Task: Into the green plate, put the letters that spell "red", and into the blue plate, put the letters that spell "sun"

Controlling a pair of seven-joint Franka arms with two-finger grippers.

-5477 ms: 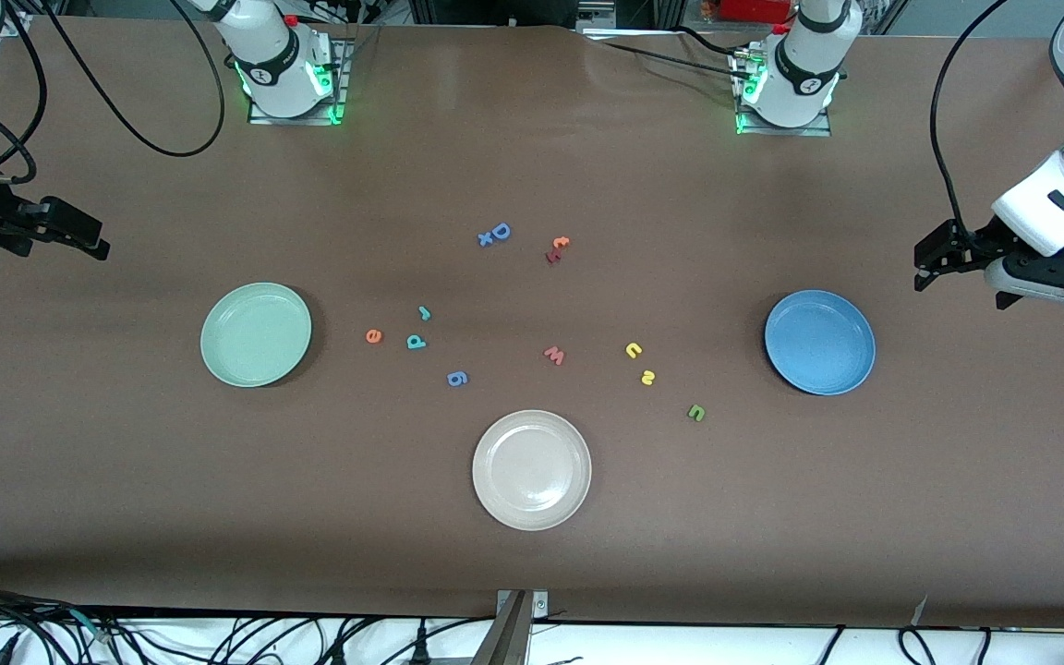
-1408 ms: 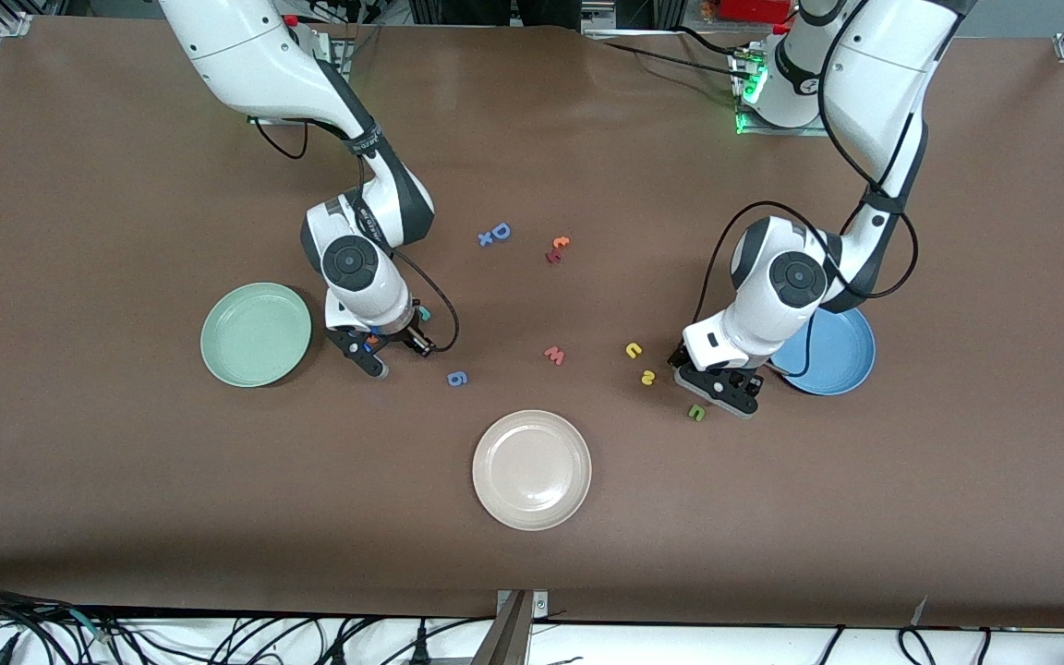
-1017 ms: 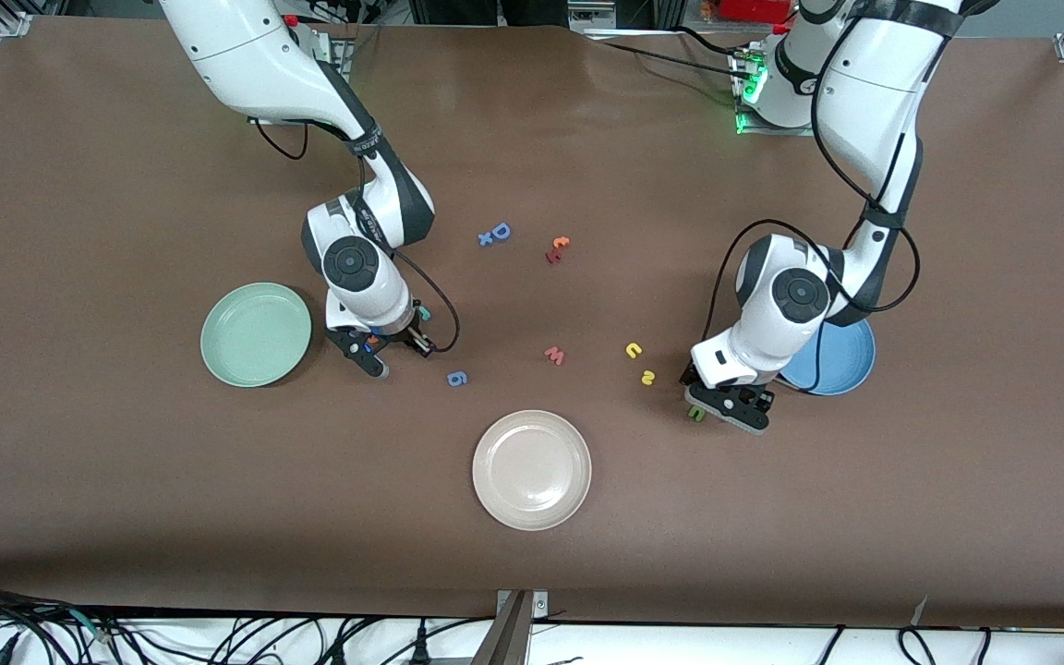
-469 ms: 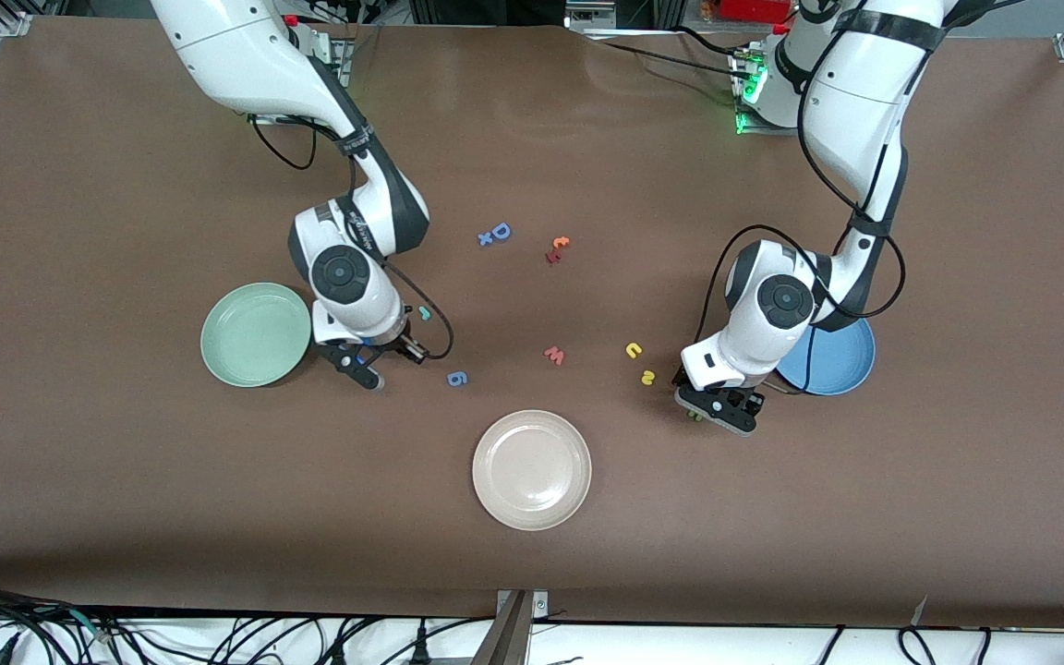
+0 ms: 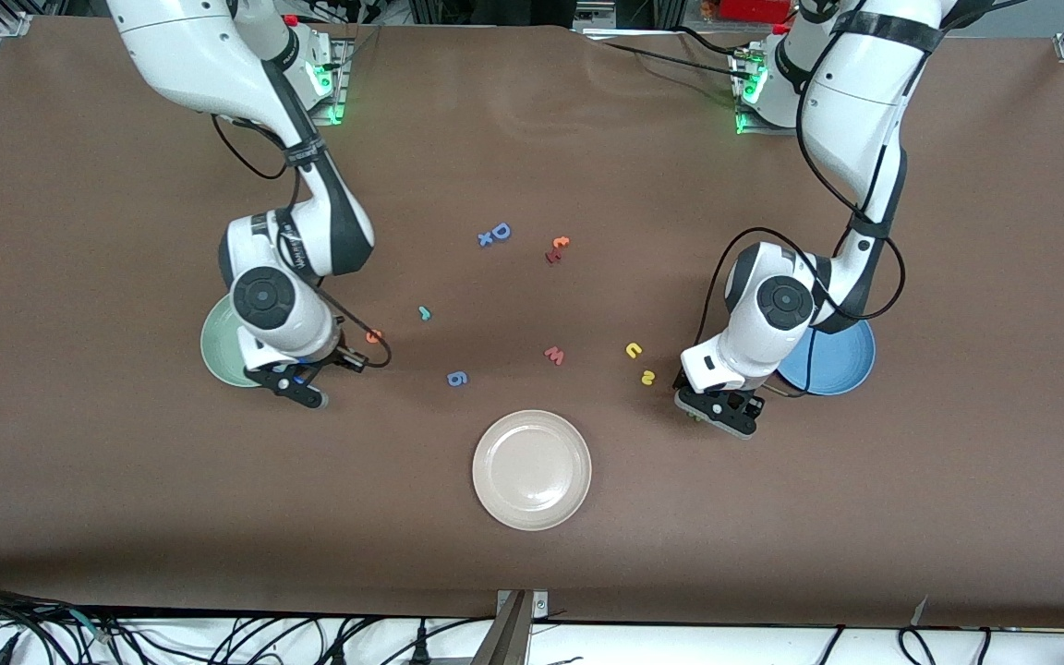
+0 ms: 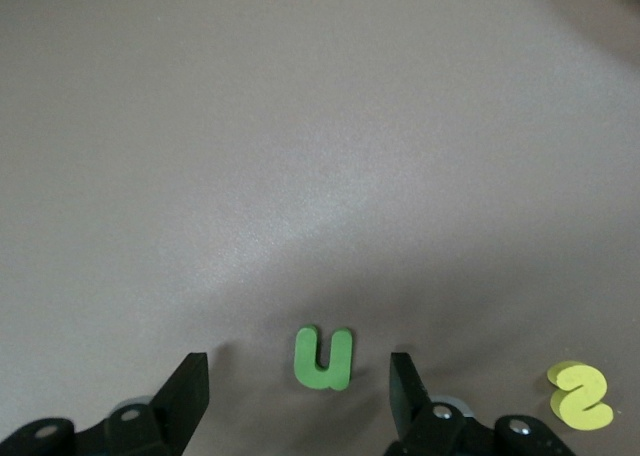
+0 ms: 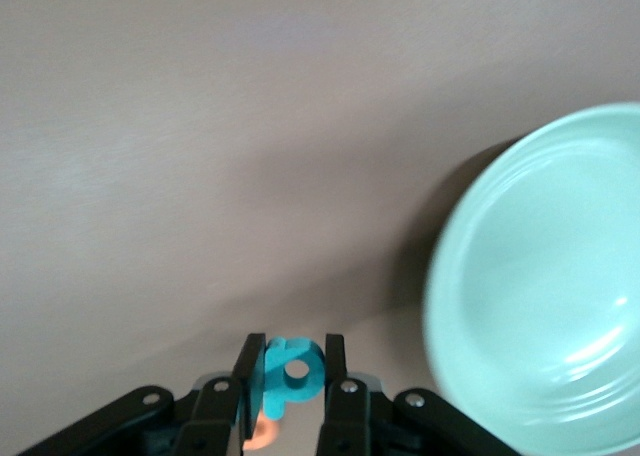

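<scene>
1. Front view: the right gripper [image 5: 296, 380] hangs over the table just beside the green plate [image 5: 223, 346], at the plate's edge nearer the camera, with the arm's wrist covering part of the rim. The orange "e" [image 5: 373, 336] lies close by it, toward the table's middle, and the teal "r" [image 5: 423, 313] a little past that. The left gripper [image 5: 717, 413] is down at the table beside the blue plate [image 5: 832, 360]; the yellow "s" [image 5: 647, 377] and yellow "u" [image 5: 633, 350] lie near it, toward the middle. Both plates are round and smooth with raised rims. The pinkish "w" [image 5: 554, 355], blue "g" [image 5: 457, 378], blue "D" [image 5: 499, 231] and whitish-beige plate [image 5: 531, 469] lie between the two arms. No brand marking is readable.

2. Left wrist view: the left gripper's [image 6: 298, 396] fingers [image 6: 188, 391] stand spread, with the dark green "n" [image 6: 323, 358] flat on the matte brown table [image 6: 300, 126] between them, touched by neither. Its two legs point away from the gripper. The yellow "s" lies just outside one finger.

3. Right wrist view: the right gripper [image 7: 293, 376] pinches the teal "d" [image 7: 288, 372] by its side edges, so that the letter is held flat with its round hole showing. The glossy green plate lies just beside the gripper.
</scene>
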